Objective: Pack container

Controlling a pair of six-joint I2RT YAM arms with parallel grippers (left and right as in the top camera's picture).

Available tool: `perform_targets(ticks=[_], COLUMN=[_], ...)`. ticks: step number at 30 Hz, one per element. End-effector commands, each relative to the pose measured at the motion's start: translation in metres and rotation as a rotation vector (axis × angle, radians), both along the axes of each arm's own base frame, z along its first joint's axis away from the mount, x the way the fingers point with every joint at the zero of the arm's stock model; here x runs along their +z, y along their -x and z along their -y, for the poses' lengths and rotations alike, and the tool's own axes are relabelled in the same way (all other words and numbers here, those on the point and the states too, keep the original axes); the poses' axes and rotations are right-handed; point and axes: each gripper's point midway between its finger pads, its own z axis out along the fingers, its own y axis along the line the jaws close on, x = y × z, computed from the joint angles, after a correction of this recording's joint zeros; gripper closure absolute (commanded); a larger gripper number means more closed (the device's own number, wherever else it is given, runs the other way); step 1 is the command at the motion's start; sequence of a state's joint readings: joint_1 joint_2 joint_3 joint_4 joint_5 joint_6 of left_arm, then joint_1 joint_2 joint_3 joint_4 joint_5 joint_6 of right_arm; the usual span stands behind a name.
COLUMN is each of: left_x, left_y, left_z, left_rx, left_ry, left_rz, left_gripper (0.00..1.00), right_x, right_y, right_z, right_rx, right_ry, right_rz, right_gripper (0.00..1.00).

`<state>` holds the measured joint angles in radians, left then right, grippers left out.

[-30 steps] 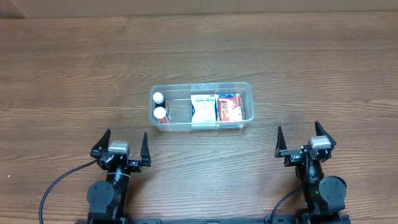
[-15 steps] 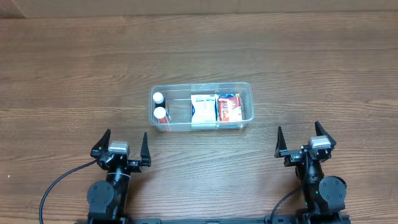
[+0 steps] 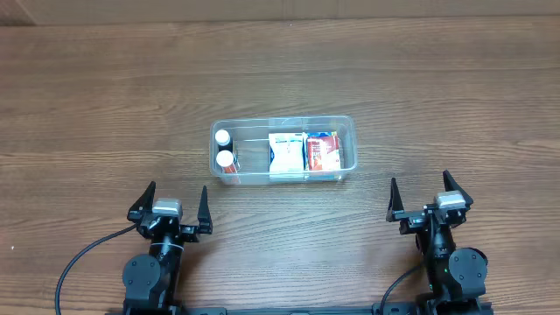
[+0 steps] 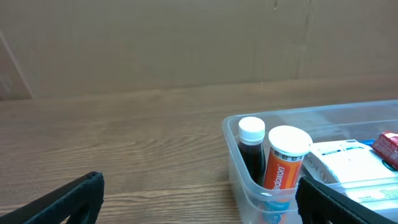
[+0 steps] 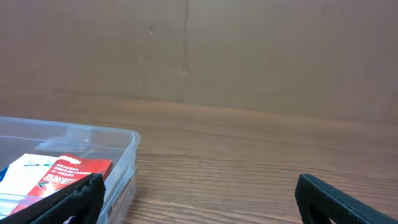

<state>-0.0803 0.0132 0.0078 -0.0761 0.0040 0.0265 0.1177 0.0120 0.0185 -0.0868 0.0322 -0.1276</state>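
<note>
**Desk:** So, where does the container (image 3: 253, 157) sit?

**Photographer:** Squarely mid-table, long side facing both arms, on the wood-grain table (image 3: 105, 96). It is clear plastic, and well apart from either gripper.

**Desk:** And inside it?

**Photographer:** At its left end, a dark bottle (image 3: 222, 137) with a white cap stands upright just beside an orange tube (image 3: 226, 159), also white-capped. Toward the right end lie a white packet (image 3: 285, 151) and, touching it, a red packet (image 3: 323, 150). A bare strip of floor separates bottles from packets.

**Desk:** The arms?

**Photographer:** The left gripper (image 3: 176, 191) and the right gripper (image 3: 420, 182) rest near the table's front edge, jaws spread wide, nothing between them. The left wrist camera frames the bottles between its black fingers (image 4: 62, 198). The right wrist camera catches the container's right corner and a brown cardboard wall (image 5: 261, 50) behind.
</note>
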Motion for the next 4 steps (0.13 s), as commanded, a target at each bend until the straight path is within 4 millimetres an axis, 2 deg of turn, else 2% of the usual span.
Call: perform_targets(ticks=[1,4], left_x=[0.0006,0.0006], left_y=[0.0005,0.0005], left_z=[0.0030,0.0030], left_rx=[-0.017,-0.017], left_ry=[-0.014,-0.014], left_rz=[0.008,0.008], left_gripper=[0.00,0.00], right_x=[-0.0014,-0.0014], right_y=[-0.0002,-0.0002], right_z=[0.0005,0.0005], right_rx=[-0.002,-0.002], right_ry=[-0.001,-0.001], right_rz=[0.006,0.006], right_gripper=[0.00,0.00])
